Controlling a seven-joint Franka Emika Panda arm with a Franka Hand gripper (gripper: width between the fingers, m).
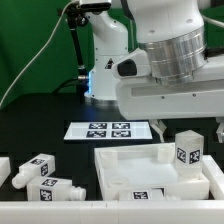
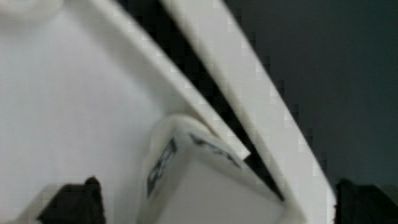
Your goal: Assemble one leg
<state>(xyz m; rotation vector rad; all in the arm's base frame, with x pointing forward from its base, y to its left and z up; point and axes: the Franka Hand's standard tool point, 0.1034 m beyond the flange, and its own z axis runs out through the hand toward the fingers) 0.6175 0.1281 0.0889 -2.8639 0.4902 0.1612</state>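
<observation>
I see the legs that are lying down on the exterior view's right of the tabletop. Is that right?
Not quite: the side is wrong. The exterior view shows the lying legs on its left of the tabletop, not its right.

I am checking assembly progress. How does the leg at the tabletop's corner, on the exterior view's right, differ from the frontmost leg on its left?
The right leg stands upright; the left leg lies on its side. The right leg sits at the tabletop corner; the left leg rests on the dark table, apart from the tabletop. Both are white with black-and-white tags.
</observation>
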